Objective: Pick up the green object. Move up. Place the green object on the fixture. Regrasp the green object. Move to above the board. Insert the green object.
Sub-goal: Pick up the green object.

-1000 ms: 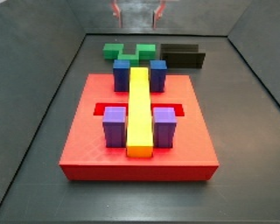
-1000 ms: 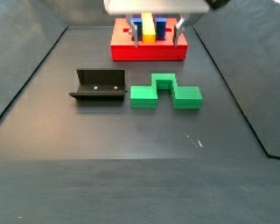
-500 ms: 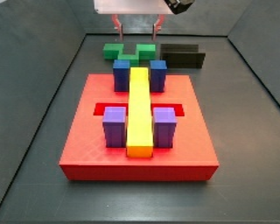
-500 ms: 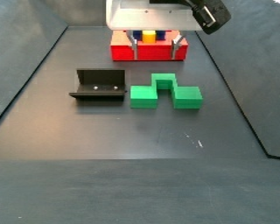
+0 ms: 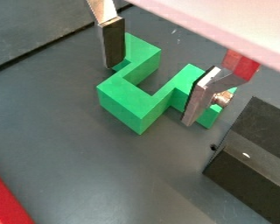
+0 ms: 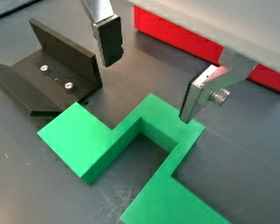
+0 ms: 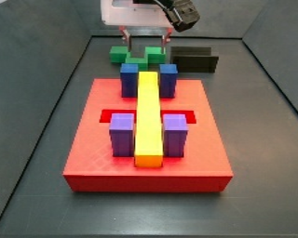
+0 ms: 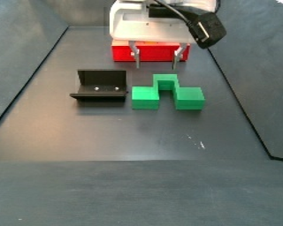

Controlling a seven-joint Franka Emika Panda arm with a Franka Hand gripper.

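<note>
The green object (image 8: 168,94) lies on the dark floor between the board and the front, next to the fixture (image 8: 99,86). It also shows in a side view (image 7: 139,56) behind the board. My gripper (image 8: 156,58) is open and empty, hanging above the green object. In both wrist views the gripper (image 5: 156,87) (image 6: 150,87) has its fingers spread above the green object (image 5: 133,91) (image 6: 113,150), not touching it. The board (image 7: 100,153) is a red slab with blue and purple pegs and a yellow bar (image 7: 148,116).
The fixture (image 6: 52,66) stands close beside the green object and also shows in a wrist view (image 5: 257,162). Dark sloped walls enclose the floor on both sides. The board's red edge (image 6: 195,51) lies just behind the gripper.
The gripper has come down from the top of the side views; its fingers now hang low over the green object. The green object, fixture and board have not moved.
</note>
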